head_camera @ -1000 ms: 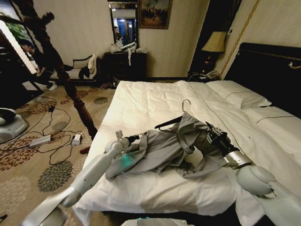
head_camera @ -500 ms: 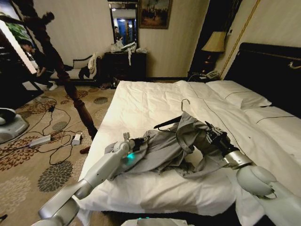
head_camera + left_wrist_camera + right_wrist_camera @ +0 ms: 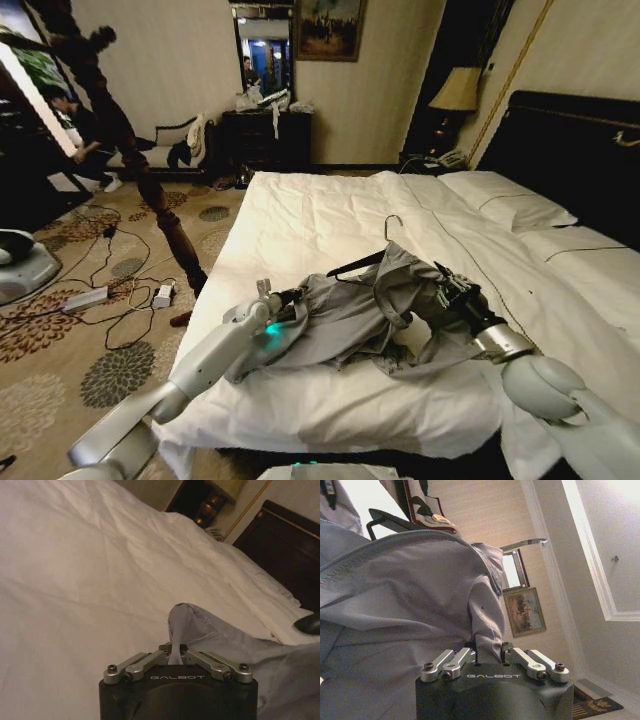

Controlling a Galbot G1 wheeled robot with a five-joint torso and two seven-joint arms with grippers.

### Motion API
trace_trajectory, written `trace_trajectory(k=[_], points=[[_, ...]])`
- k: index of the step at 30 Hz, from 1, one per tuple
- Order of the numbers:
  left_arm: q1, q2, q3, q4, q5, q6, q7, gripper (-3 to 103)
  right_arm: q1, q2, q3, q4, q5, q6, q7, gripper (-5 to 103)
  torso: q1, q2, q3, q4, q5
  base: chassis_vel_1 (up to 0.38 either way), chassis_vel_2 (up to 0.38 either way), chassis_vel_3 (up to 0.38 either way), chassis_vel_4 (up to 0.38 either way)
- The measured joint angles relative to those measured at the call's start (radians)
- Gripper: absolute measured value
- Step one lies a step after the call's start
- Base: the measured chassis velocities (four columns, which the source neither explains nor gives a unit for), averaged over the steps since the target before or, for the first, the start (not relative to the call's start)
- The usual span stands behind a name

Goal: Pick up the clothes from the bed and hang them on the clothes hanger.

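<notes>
so the grey shirt (image 3: 350, 315) is lying crumpled on the bed (image 3: 300, 225), near the foot end, with the clothes hanger (image 3: 362, 258) tucked in its top, wire hook poking up. my left gripper (image 3: 174, 655) is pinched tight on a fold at the shirt's left edge. my right gripper (image 3: 489, 652) is clamped on fabric at the right side. pillows (image 3: 505, 200) sit behind, cables (image 3: 120, 270) litter the carpet on the left.
</notes>
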Motion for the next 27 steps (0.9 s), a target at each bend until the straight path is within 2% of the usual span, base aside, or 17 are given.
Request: trace_trajectory(k=[11, 19, 23, 27], points=[[-0.035, 0.08, 0.003, -0.138, -0.032, -0.006, -0.007, 0, 0.03, -0.003, -0.033, -0.012, -0.001, 0.003, 0.006, 19, 0.0, 0.0, 0.0, 0.0, -0.0001, 0.0, 0.0, 0.0, 0.0], [-0.086, 0.157, 0.03, -0.3, -0.079, 0.003, -0.052, 0, 0.121, -0.036, -0.092, -0.053, 0.014, -0.004, 0.001, 19, 0.0, 0.0, 0.0, 0.0001, 0.0, 0.0, 0.0, 0.0, 0.0], [-0.128, 0.172, 0.056, -0.356, -0.098, 0.006, -0.079, 0, 0.161, -0.059, -0.123, -0.052, 0.042, -0.014, -0.003, 19, 0.0, 0.0, 0.0, 0.0002, -0.0002, 0.0, 0.0, 0.0, 0.0], [-0.208, 0.182, 0.104, -0.404, -0.102, 0.005, -0.098, 0, 0.242, -0.104, -0.192, -0.004, 0.123, -0.07, -0.014, 19, 0.0, 0.0, 0.0, -0.0001, -0.0001, 0.0, 0.0, 0.0, 0.0]])
